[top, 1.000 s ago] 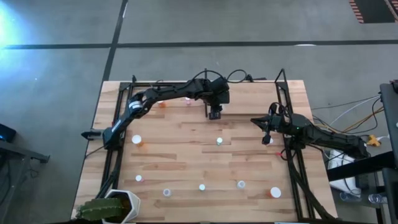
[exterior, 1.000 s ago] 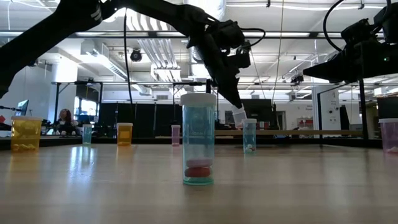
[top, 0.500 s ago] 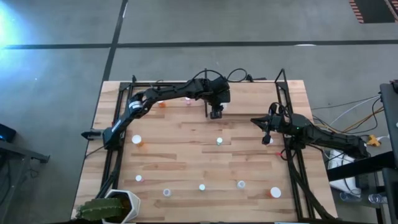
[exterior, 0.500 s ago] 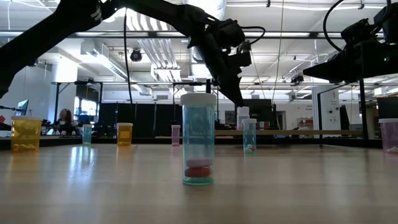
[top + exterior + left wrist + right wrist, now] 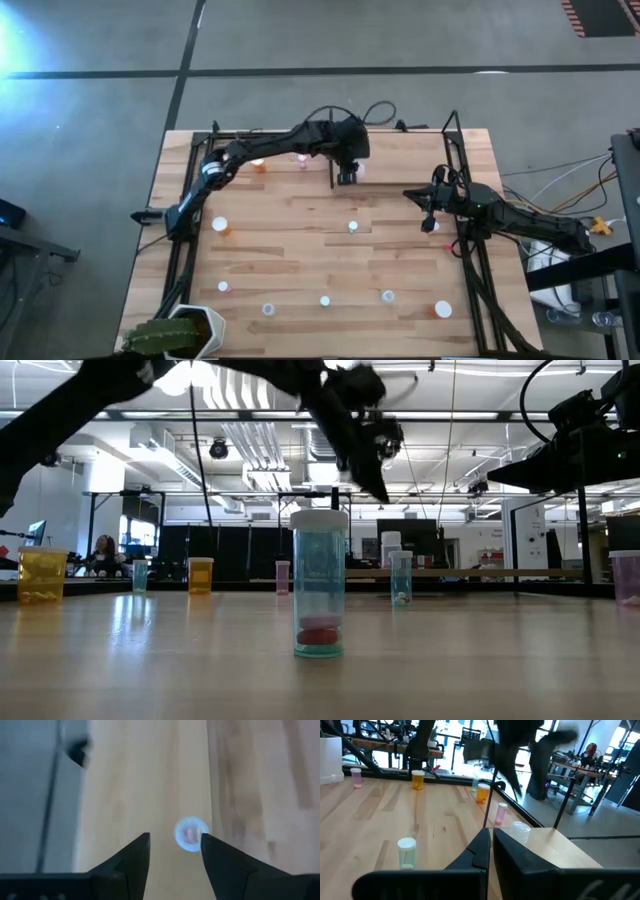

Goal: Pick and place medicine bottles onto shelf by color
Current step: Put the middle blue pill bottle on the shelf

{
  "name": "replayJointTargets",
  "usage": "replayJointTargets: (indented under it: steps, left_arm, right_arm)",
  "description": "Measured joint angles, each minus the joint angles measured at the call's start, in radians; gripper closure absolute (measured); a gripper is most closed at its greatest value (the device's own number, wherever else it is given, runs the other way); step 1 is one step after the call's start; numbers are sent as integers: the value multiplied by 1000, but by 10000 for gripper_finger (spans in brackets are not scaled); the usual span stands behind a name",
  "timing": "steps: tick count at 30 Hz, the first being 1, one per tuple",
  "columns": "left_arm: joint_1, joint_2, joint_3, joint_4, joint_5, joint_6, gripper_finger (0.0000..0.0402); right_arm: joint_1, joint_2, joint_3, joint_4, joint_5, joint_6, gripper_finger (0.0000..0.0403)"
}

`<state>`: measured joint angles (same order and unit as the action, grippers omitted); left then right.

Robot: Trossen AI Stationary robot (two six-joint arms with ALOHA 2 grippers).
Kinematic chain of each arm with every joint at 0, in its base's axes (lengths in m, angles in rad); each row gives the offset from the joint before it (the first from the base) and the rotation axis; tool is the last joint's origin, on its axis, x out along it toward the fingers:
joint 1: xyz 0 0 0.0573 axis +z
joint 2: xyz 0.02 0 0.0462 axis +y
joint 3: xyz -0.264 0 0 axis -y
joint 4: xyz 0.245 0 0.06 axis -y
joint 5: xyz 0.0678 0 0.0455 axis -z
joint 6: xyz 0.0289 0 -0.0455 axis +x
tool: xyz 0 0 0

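Observation:
My left gripper [image 5: 346, 178] [image 5: 175, 839] hangs open and empty over the far middle of the board. Right below it a small white-capped bottle [image 5: 191, 834] [image 5: 391, 546] stands upright on its base, clear of the fingers. My right gripper [image 5: 424, 208] [image 5: 490, 836] is shut and empty, raised at the right side by a small bottle [image 5: 433, 226]. A bluish bottle [image 5: 320, 582] with red pills stands nearest the low camera. The shelf [image 5: 410, 150] is the far strip of board between black rods.
Several more white-capped bottles stand scattered on the board, for instance in the middle [image 5: 352, 227], at the left [image 5: 219, 226] and along the near edge [image 5: 325, 300]. Orange [image 5: 260, 166] and pink [image 5: 300, 160] bottles stand at the far left. A potted plant [image 5: 180, 335] sits at the near left corner.
My left gripper has let go of the white-capped bottle, which was tilted in its fingers and now stands upright on the far board. The gripper has then risen and gone a little toward the far edge. My right arm has kept still.

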<state>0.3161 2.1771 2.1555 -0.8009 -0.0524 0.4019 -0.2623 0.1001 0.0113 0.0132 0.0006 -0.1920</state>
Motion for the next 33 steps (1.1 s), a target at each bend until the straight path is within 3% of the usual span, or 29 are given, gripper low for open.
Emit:
replayJointTargets:
  steps: [6, 11, 17, 25, 29, 33]
  left_arm:
    - [-38, -183, -21, 36, -1, 3, 248]
    - [-90, -376, -163, 142, 47, 8, 302]
    - [-130, -632, -694, 587, 104, 2, 389]
    - [-175, -925, -1464, 1448, 129, -96, 389]
    - [-189, -1000, -1728, 1814, 171, -148, 389]
    - [-189, -1049, -1887, 1983, 173, -201, 389]
  right_arm:
    - [0, 0, 0, 0, 0, 1, 390]
    - [0, 0, 0, 0, 0, 1, 390]
    - [0, 0, 0, 0, 0, -1, 390]
    - [0, 0, 0, 0, 0, 0, 390]
    - [0, 0, 0, 0, 0, 1, 390]
    - [0, 0, 0, 0, 0, 1, 390]
